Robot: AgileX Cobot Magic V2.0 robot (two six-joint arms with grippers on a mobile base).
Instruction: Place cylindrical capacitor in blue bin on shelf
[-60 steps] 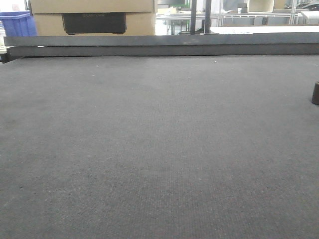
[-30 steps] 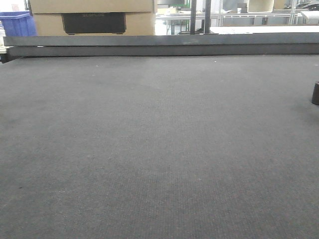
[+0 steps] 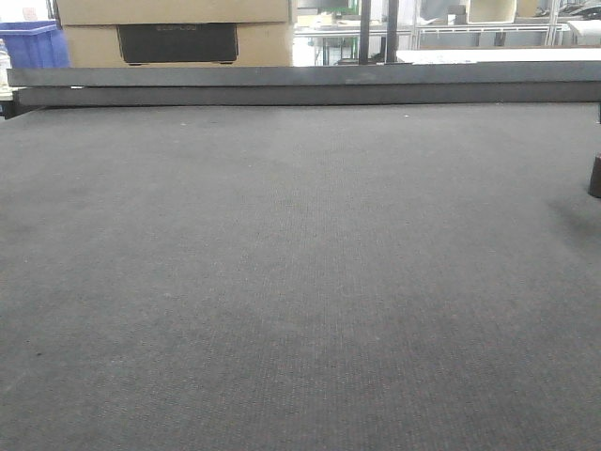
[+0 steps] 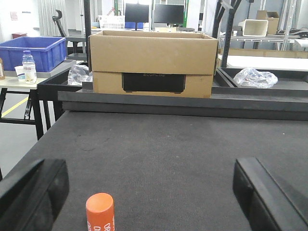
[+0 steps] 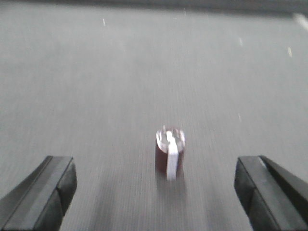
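Since the earlier front view, a soft shadow has deepened on the mat (image 3: pixel 282 282) just in front of the capacitor (image 3: pixel 595 178), which stays put at the picture's right edge, half cut off. From the right wrist it shows whole, though blurred (image 5: pixel 169 151) — a small, dark brown cylinder standing upright, with a shiny top and a pale stripe down its side. It sits on the mat between the two fingers of the right gripper (image 5: pixel 154 192), whose blunt black jaws are spread wide, well apart from it on both sides and holding nothing.

All around, the mat is grey, finely woven and matt. A dark, flat rail (image 3: pixel 300 85) runs along its far edge.

Over by the left gripper (image 4: pixel 151 192), the jaws are likewise spread wide and hold nothing. An orange cylinder (image 4: pixel 100 211) with a rounded top stands between them, nearer the finger on the picture's left. Beyond the rail sits a plain cardboard box (image 4: pixel 151 62) with a dark printed panel; off to one side, a blue plastic crate (image 4: pixel 33 50) rests on a side table.
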